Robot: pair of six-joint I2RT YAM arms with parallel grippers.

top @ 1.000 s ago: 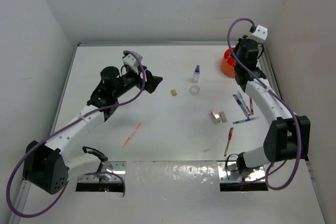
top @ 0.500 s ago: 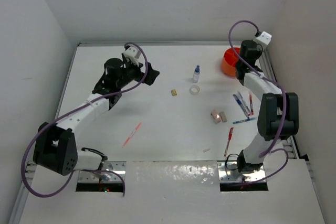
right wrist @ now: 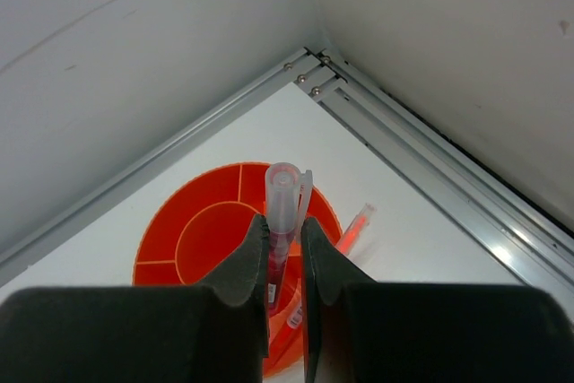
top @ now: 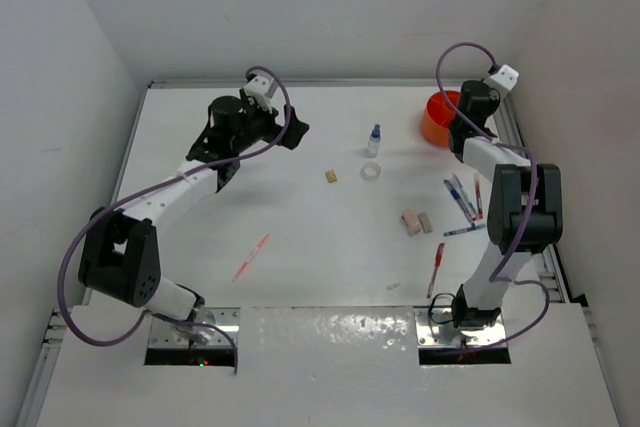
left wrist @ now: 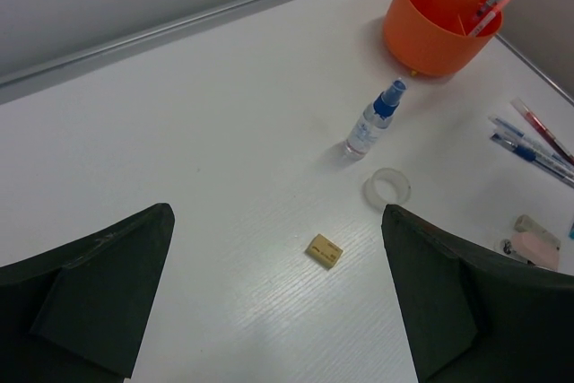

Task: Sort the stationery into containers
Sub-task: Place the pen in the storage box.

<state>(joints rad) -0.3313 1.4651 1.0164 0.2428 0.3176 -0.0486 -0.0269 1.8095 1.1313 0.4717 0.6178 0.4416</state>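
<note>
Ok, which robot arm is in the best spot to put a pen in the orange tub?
Right. The right gripper is shut on a red pen right over the orange tub. The left gripper is open, empty and far from it.

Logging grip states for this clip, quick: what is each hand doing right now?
Left hand: open, holding nothing.
Right hand: closed on a red pen with a clear cap, above the orange tub.

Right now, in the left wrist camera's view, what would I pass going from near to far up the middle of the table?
tan eraser → clear tape ring → blue-capped bottle → orange tub
</note>
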